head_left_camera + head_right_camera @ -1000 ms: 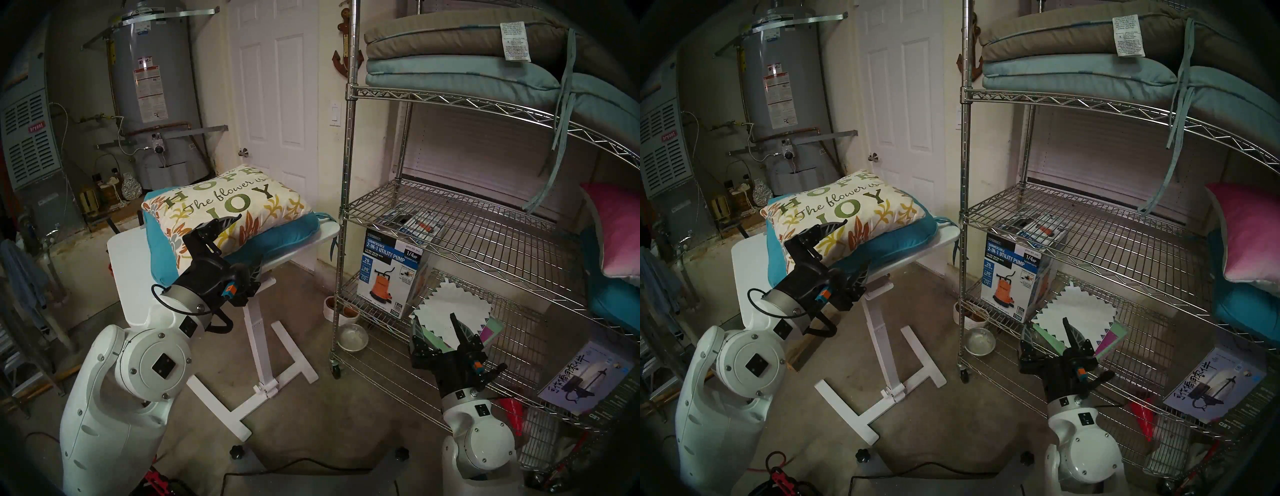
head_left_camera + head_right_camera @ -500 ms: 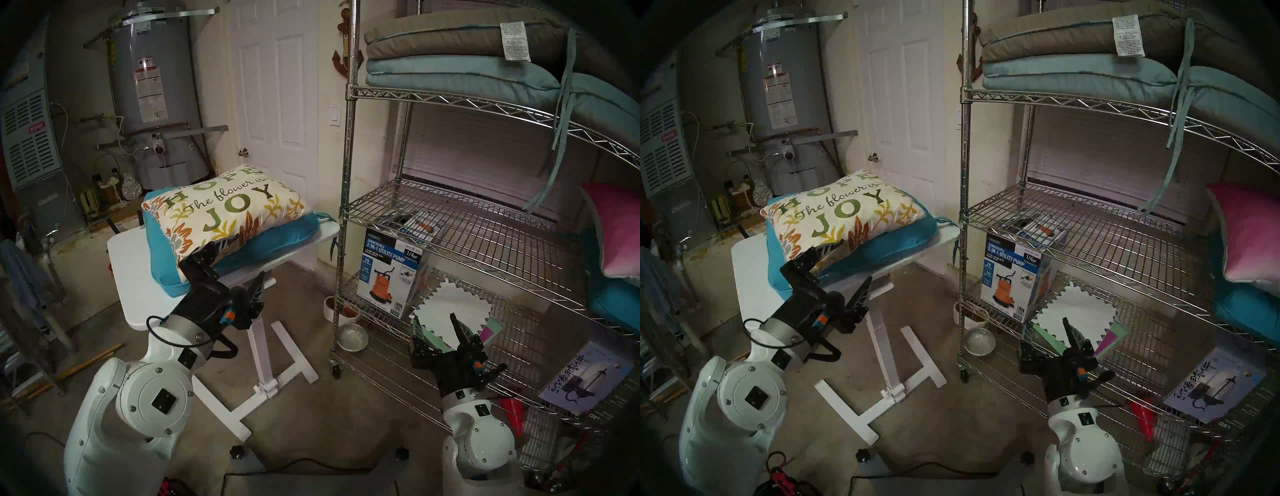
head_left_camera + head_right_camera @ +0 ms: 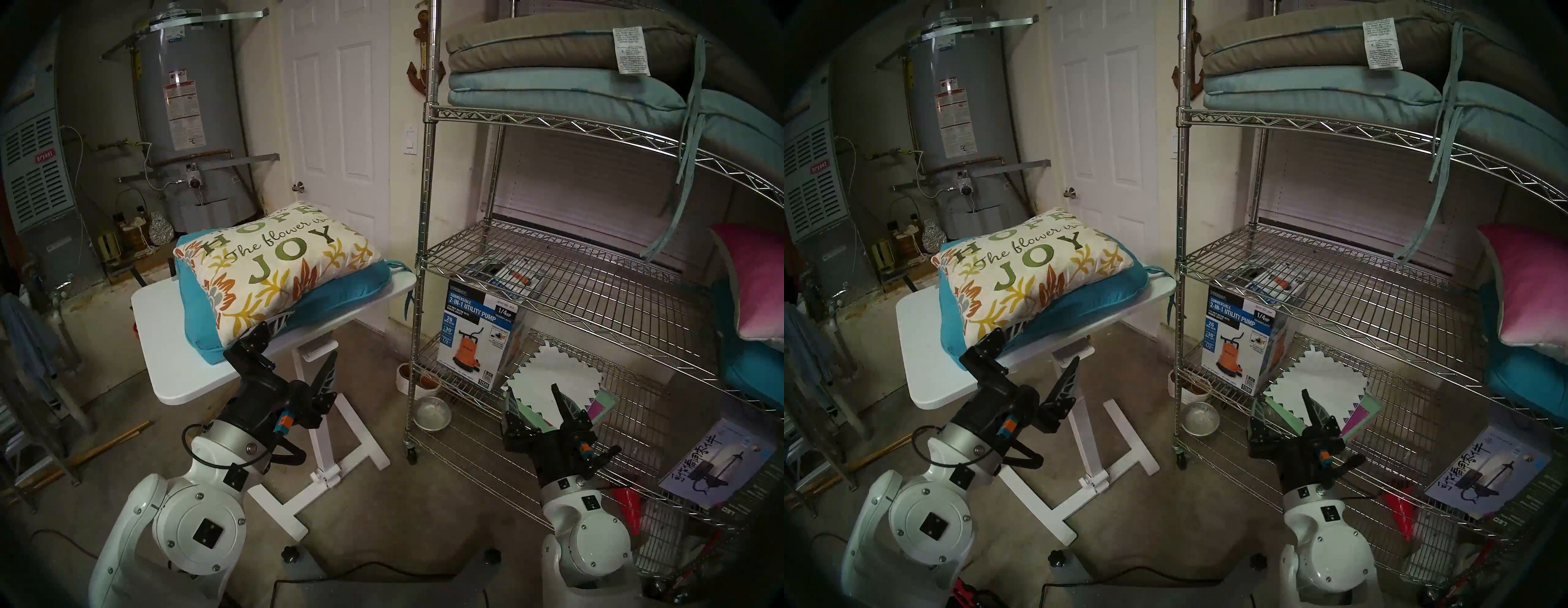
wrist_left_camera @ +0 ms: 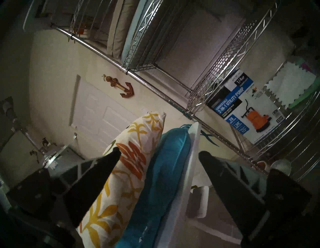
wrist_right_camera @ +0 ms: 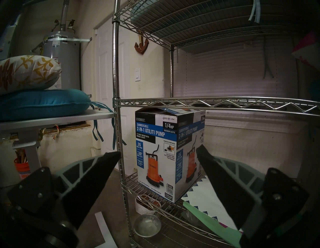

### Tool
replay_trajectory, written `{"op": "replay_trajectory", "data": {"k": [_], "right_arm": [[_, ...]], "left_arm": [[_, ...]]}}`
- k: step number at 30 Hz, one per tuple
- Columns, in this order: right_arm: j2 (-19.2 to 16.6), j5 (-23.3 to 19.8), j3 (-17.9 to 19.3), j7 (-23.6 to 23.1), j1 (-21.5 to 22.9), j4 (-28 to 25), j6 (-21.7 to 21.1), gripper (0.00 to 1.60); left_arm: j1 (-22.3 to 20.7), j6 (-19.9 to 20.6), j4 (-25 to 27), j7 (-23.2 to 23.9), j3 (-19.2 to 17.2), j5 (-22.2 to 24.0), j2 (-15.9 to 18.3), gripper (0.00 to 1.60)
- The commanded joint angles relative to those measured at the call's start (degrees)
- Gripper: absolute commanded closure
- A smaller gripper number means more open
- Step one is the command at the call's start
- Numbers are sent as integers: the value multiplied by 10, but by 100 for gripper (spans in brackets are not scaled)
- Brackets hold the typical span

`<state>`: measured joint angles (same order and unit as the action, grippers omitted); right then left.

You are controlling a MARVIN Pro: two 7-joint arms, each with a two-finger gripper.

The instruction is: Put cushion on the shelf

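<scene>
The cushion (image 3: 275,271), cream with green "HOPE" and "JOY" lettering and orange and yellow leaves, lies on top of a teal seat cushion (image 3: 339,297), which rests on the white tilting bench (image 3: 169,339). The bench stands just left of the wire shelf (image 3: 551,271), with its far corner close to the shelf's front post.

The left pincer (image 3: 303,344) sits at the near edge of the bench with its jaws spread wide and nothing held. One finger points up at the near edge of the cushion and the other hangs out past the bench edge, below the top. In the left wrist view the cushion, the teal seat cushion and the bench edge all lie between the two dark fingers (image 4: 97,176); whether the upper finger touches the fabric cannot be told.

The right pincer (image 3: 534,407) hangs low in front of the shelf's lower tiers, jaws also wide apart and empty. Ahead of it a pump box (image 5: 166,152) stands on a lower tier, and a metal bowl (image 5: 147,225) lies on the bottom tier by the post.
</scene>
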<state>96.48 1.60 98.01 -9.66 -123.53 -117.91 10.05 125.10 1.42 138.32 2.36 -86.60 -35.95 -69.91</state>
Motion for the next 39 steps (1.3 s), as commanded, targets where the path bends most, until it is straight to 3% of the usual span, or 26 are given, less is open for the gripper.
{"op": "replay_trajectory", "data": {"k": [1,7,17,39], "right_arm": [[0,-1,0,0,3,-10,3,0],[0,-1,0,0,3,-10,3,0],[0,-1,0,0,3,-10,3,0],[0,-1,0,0,3,-10,3,0]], "left_arm": [[42,-58,17,-48,-11,68,-30,0],[71,-116,17,-80,-25,133,-42,0],[112,-188,17,-96,-28,172,-39,0],[148,-249,17,-104,-46,190,-31,0]]}}
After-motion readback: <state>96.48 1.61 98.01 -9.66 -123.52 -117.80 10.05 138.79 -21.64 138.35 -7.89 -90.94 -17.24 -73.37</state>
